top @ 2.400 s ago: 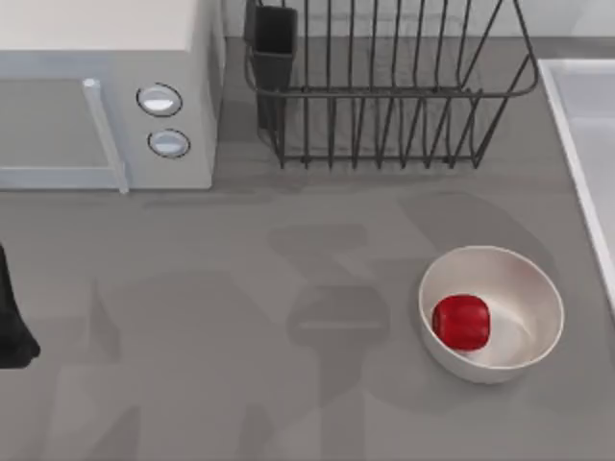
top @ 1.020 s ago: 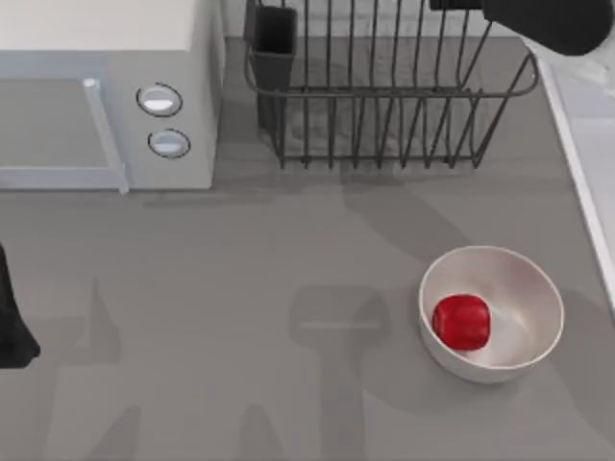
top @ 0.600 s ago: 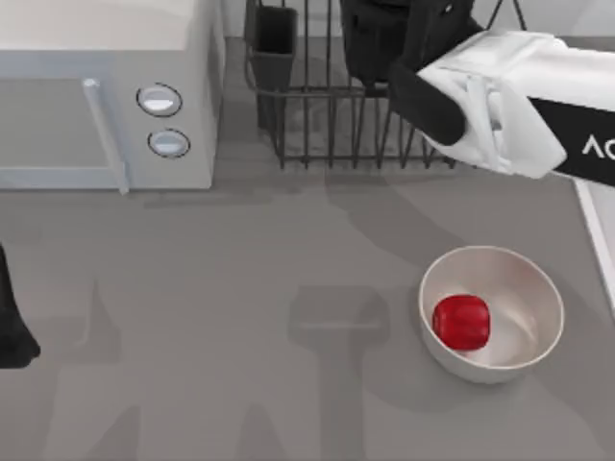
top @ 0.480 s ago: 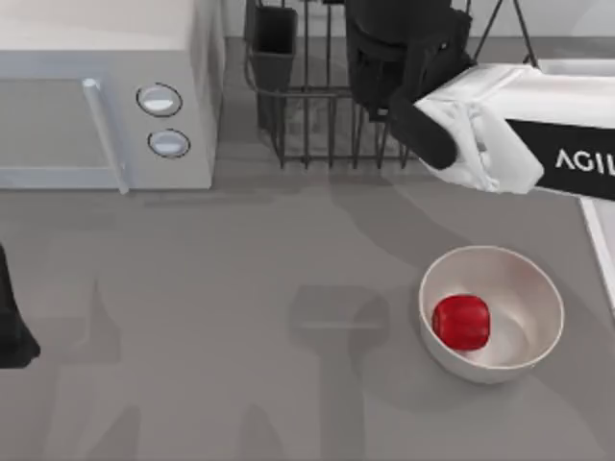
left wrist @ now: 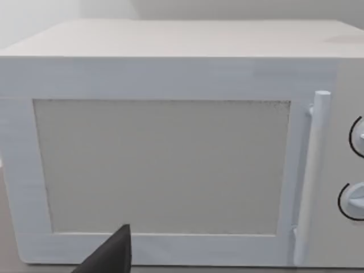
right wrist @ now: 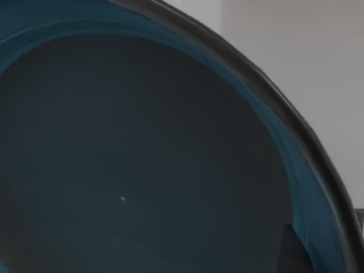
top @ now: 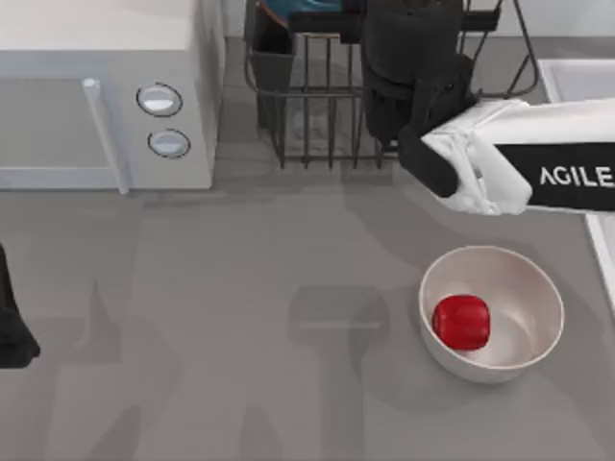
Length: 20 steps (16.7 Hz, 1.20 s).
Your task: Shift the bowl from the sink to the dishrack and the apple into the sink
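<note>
The teal-blue bowl (top: 309, 6) hangs over the back of the black wire dishrack (top: 317, 120), and my right gripper (top: 370, 21) is open, letting go of it. The right wrist view looks straight into the bowl's dark teal inside (right wrist: 142, 170), with one of the fingertips (right wrist: 296, 253) at its rim. The red apple (top: 460, 322) lies in an off-white bowl (top: 528, 288) at the front right of the table. A strip of the pale sink (top: 577, 82) shows at the right edge. My left gripper (top: 10, 331) is parked at the left edge.
A white microwave (top: 96, 86) with two knobs fills the back left, and its door (left wrist: 162, 165) is close in the left wrist view. A dark utensil cup (top: 274, 43) stands at the rack's left corner. Bare grey tabletop (top: 240, 317) spans the middle and front.
My right arm has swung in from the right over the dishrack, bringing the teal bowl to the rack's back. The apple, white bowl and left arm stayed put.
</note>
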Motion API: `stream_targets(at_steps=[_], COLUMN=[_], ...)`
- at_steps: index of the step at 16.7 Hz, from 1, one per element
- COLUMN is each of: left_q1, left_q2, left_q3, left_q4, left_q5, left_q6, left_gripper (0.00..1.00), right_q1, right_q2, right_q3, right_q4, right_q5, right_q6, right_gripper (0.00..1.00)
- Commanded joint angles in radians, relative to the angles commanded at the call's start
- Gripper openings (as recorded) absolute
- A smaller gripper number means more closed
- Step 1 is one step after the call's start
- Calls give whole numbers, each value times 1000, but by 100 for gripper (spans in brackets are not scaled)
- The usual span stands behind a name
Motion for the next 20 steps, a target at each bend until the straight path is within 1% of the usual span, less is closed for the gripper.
stream_targets(at_steps=[13, 14, 20], left_q1=[0, 0, 0], left_q2=[0, 0, 0], left_q3=[0, 0, 0], left_q4=[0, 0, 0], left_q5=[0, 0, 0], left_q6=[0, 0, 0], left_gripper=[100, 100, 100], right_q1=[0, 0, 0], right_q2=[0, 0, 0], right_q3=[0, 0, 0], right_q4=[0, 0, 0], right_q5=[0, 0, 0], right_q6=[0, 0, 0], right_gripper=[98, 100, 100])
